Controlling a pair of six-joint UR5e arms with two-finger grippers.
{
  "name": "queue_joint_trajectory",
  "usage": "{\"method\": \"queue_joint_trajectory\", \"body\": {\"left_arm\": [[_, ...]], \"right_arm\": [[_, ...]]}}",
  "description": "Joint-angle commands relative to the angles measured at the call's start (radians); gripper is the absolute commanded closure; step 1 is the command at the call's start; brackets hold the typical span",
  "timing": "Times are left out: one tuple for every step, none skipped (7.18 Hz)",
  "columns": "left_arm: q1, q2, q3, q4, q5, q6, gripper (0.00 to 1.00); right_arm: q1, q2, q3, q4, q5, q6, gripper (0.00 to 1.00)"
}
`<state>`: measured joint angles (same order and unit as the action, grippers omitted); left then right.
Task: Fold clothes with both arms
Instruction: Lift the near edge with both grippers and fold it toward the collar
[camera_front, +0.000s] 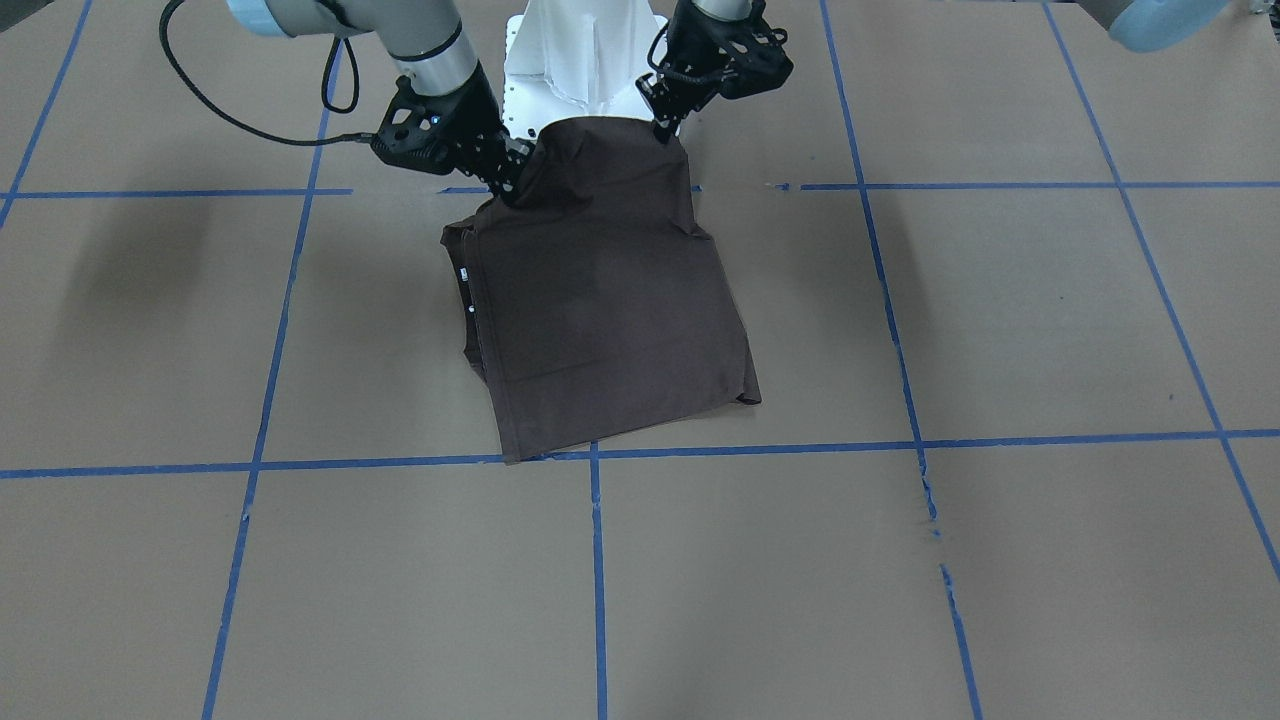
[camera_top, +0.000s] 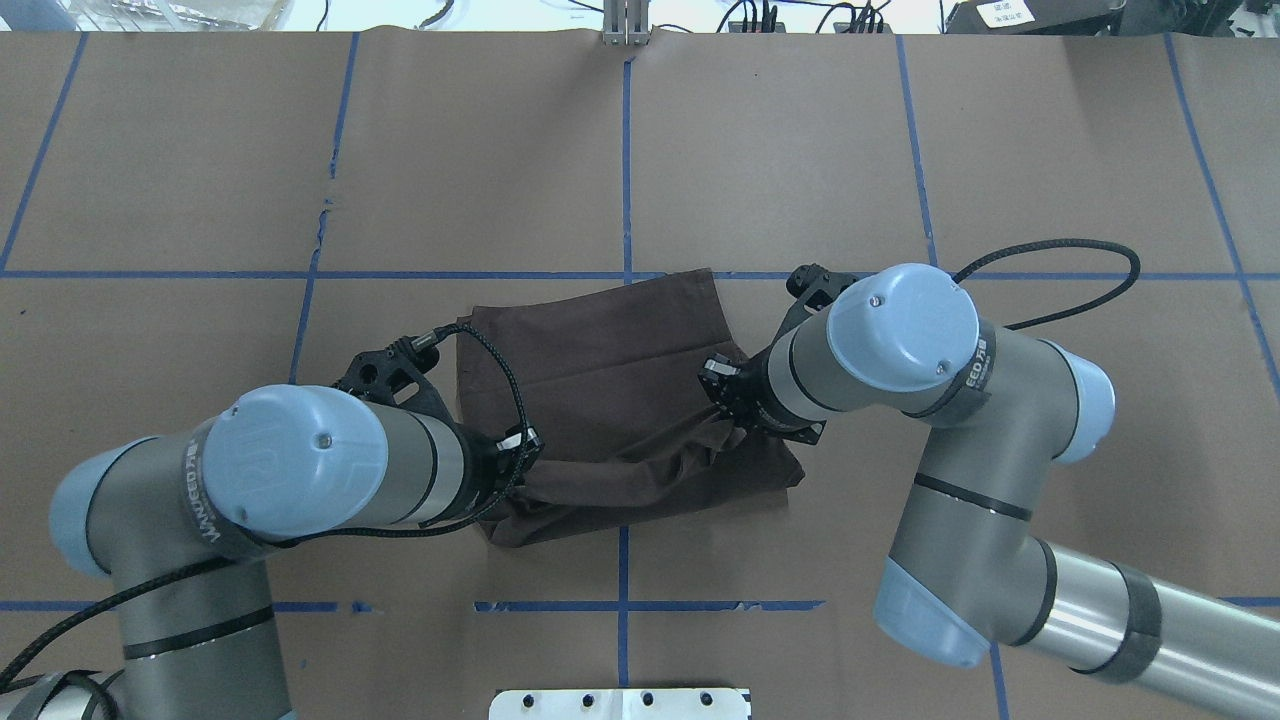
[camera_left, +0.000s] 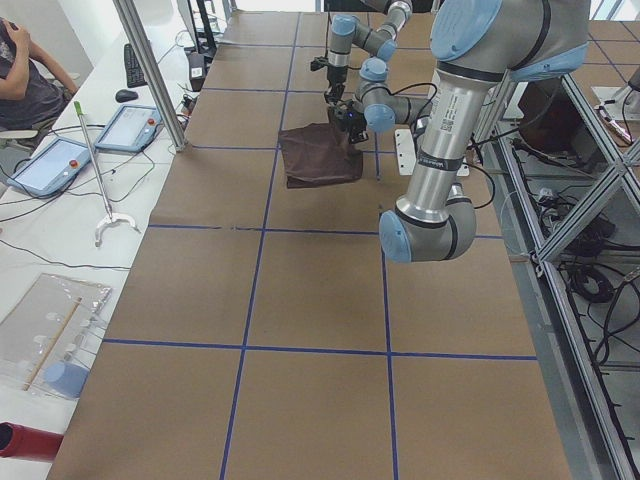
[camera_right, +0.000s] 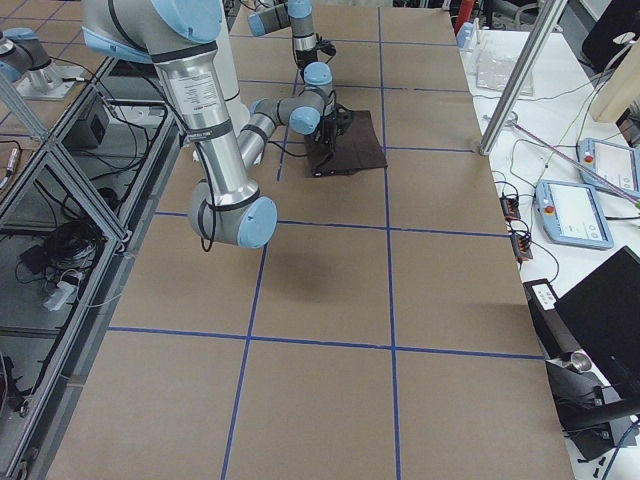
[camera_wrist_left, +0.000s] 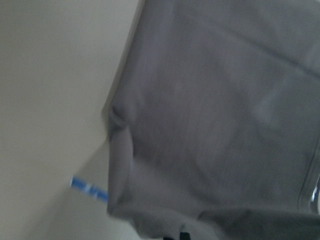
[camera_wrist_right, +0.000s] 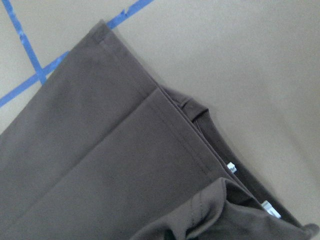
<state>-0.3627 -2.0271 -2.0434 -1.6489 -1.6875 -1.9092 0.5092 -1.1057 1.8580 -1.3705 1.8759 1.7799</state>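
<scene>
The dark brown T-shirt (camera_front: 610, 310) lies folded on the brown paper table, also seen from overhead (camera_top: 600, 350). Its robot-side edge is raised off the table and sags between both grippers. My left gripper (camera_front: 664, 128) is shut on one raised corner, on the left in the overhead view (camera_top: 522, 452). My right gripper (camera_front: 508, 186) is shut on the other corner (camera_top: 724, 398). White neck tags (camera_front: 465, 276) show at the shirt's side edge and in the right wrist view (camera_wrist_right: 231, 167). The left wrist view shows blurred cloth (camera_wrist_left: 215, 125).
The white pedestal base (camera_front: 575, 70) stands right behind the raised edge. Blue tape lines (camera_front: 596, 560) grid the table. In the exterior left view an operator (camera_left: 30, 70) sits beside tablets (camera_left: 125, 128) on a side bench.
</scene>
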Motion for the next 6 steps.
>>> {"method": "queue_joint_trajectory", "body": {"left_arm": [[-0.035,-0.008,0.086,-0.086,0.0,0.021,1.0],[-0.051,-0.015,0.092,-0.094,0.0,0.022,1.0],[-0.083,-0.021,0.104,-0.095,0.0,0.033,1.0],[-0.131,-0.065,0.179,-0.097,0.0,0.076,1.0],[-0.186,-0.131,0.298,-0.106,0.0,0.144,1.0],[-0.224,-0.146,0.431,-0.194,0.002,0.235,1.0]], "right_arm": [[0.034,0.039,-0.078,0.019,0.018,-0.008,1.0],[0.043,0.064,-0.112,0.024,0.019,-0.008,1.0],[0.06,0.11,-0.17,0.024,0.02,-0.01,1.0],[0.093,0.157,-0.245,0.024,0.06,-0.042,1.0],[0.138,0.2,-0.337,0.025,0.139,-0.127,1.0],[0.158,0.24,-0.429,0.025,0.147,-0.149,1.0]]}}
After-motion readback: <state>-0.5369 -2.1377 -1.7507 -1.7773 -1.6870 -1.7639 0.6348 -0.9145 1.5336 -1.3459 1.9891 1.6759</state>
